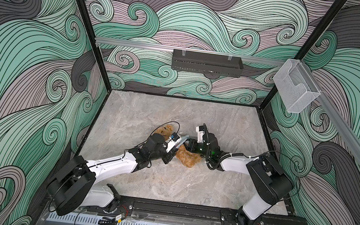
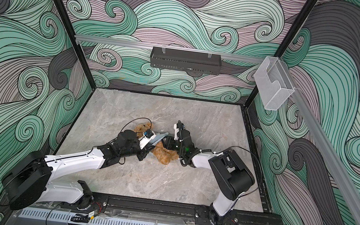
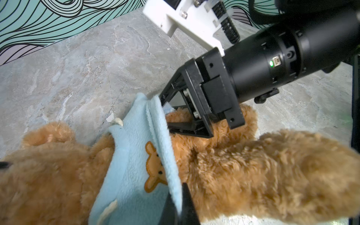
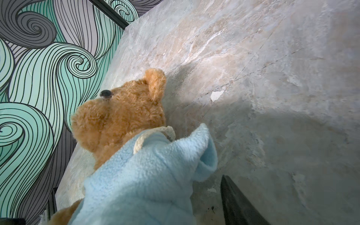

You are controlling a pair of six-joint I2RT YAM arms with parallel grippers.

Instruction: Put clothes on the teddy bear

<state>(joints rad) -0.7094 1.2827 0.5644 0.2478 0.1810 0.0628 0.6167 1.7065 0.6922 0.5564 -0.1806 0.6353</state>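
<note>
The teddy bear [image 1: 188, 159] lies on its back mid-table, head [image 4: 120, 116] toward the far left, legs toward the near right. A light blue shirt [image 3: 136, 155] with a brown bear-face patch is over its neck and chest, and one empty sleeve [image 4: 206, 155] sticks out. My left gripper [image 3: 182, 194] is shut on the shirt's hem, which it holds lifted off the bear's belly. My right gripper [image 3: 164, 113] reaches in from the other side, jaws open, at the far end of the same hem over the bear's arm. Only one of its fingers [image 4: 233, 204] shows in the right wrist view, clear of the cloth.
The grey marble table [image 1: 165, 186] is walled on three sides by wave-patterned panels. A black tray [image 1: 207, 66] hangs on the back rail and a white wire-mesh basket [image 1: 296, 90] on the right rail. Both arms meet over the bear in both top views.
</note>
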